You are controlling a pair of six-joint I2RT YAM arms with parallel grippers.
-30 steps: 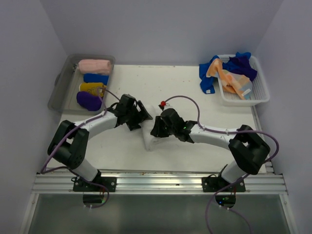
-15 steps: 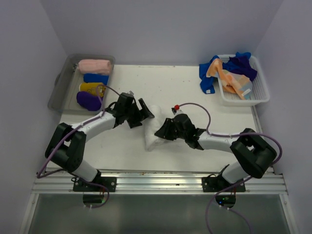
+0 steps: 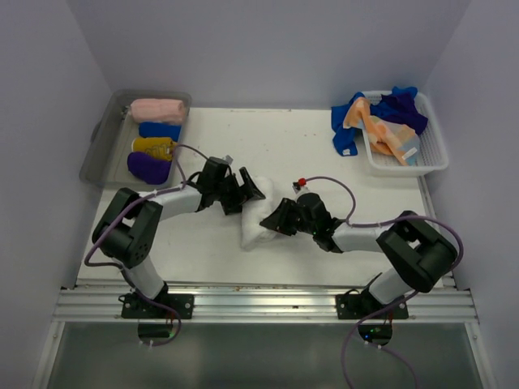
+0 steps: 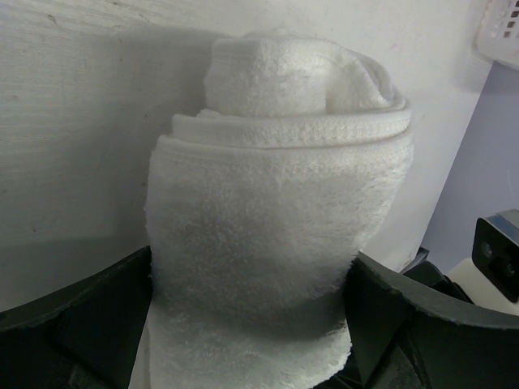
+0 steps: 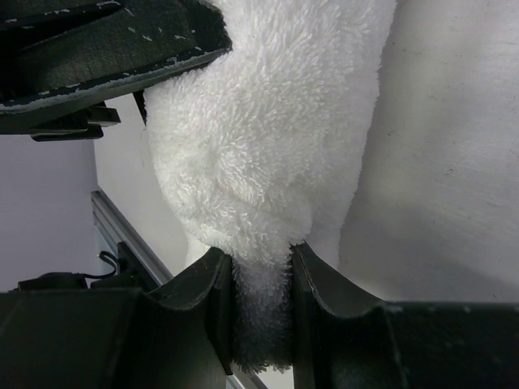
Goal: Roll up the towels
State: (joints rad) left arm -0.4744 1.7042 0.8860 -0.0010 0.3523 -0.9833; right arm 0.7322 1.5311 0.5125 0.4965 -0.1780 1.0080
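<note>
A white towel (image 3: 253, 232) lies partly rolled at the table's middle. My left gripper (image 3: 247, 192) is open and straddles the rolled far end, with the roll (image 4: 276, 203) filling the gap between its fingers (image 4: 89, 324). My right gripper (image 3: 274, 220) is shut on a fold of the same towel (image 5: 268, 121) from the right side, and the cloth is pinched between its pads (image 5: 220, 308). The left gripper's black finger (image 5: 105, 49) shows at the top left of the right wrist view.
A grey tray (image 3: 99, 146) at the far left holds pink, blue, yellow and purple rolled towels. A white basket (image 3: 430, 162) at the far right holds loose blue and orange towels, one blue towel (image 3: 345, 130) hanging over its left rim.
The left gripper has moved right onto the towel's far end. The right gripper has stayed nearly in place, still pinching the towel. The towel has shifted slightly right.
</note>
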